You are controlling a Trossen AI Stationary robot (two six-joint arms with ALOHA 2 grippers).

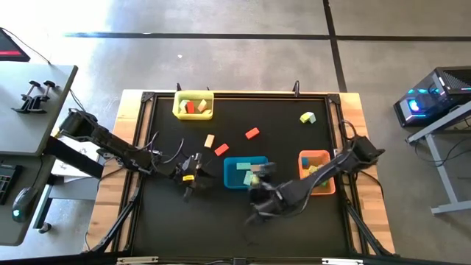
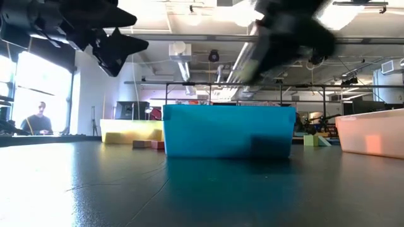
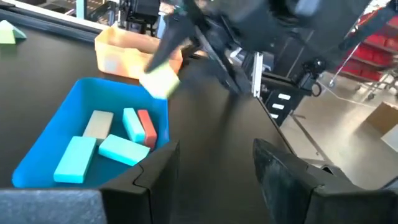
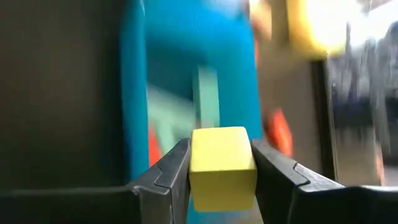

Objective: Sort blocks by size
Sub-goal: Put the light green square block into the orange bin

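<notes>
Gripping a yellow block (image 4: 222, 167) between its two jaws, the right gripper (image 1: 259, 184) hangs at the near edge of the blue tray (image 1: 230, 179), close to the middle of the desk (image 1: 294, 228). In the left wrist view the same block (image 3: 161, 80) shows above that tray's rim, clear of the desk, held by the blurred right arm.

The left gripper (image 1: 193, 179) sits just off the blue tray's left side, over bare desk. Its jaws stand apart with nothing between them, as the left wrist view shows.

Inside the blue tray lie several flat bars: two pale turquoise ones (image 3: 123, 150), a tan one (image 3: 98, 123), and a blue and a red one (image 3: 145, 125) on edge side by side.

The orange tray (image 1: 325, 183) rests near the desk's right edge with some blocks in it; their colours are hard to tell. The yellow tray (image 1: 181, 110) sits at the far edge, left of centre, holding a red and a green block. Loose on the desk are a tan block (image 1: 210, 140), two red-orange blocks (image 1: 252, 133) toward the middle, and a lime block (image 1: 307, 117) near the far right corner.

A person (image 2: 39, 118) is seated in the room beyond the desk.
</notes>
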